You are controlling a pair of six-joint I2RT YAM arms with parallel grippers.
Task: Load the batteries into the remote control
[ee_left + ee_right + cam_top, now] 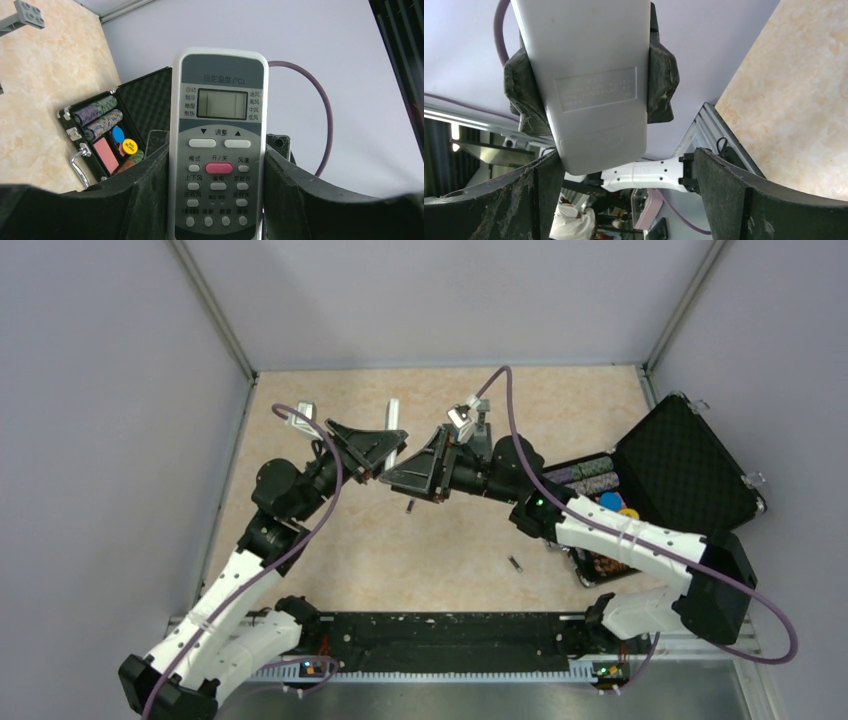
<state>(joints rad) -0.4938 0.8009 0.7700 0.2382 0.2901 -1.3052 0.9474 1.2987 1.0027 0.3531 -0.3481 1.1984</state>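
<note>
The left arm stretches forward and inward. Its left pincer [218,150] is clenched on the long edges of the remote [218,100], holding it up off the surface. The remote is a smooth white plastic slab with rounded corners, a grey screen and small rubbery buttons. The right arm bends in opposite, with the right pincer [626,170] spread wide and empty, its rough black pads facing the remote's plain back. One battery [410,506] and the other battery [516,564], both slim dark cylinders, lie on the mottled beige surface [450,540].

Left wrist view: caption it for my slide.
Left gripper clamps the remote control, buttons facing camera; open poker-chip case behind.
</note>
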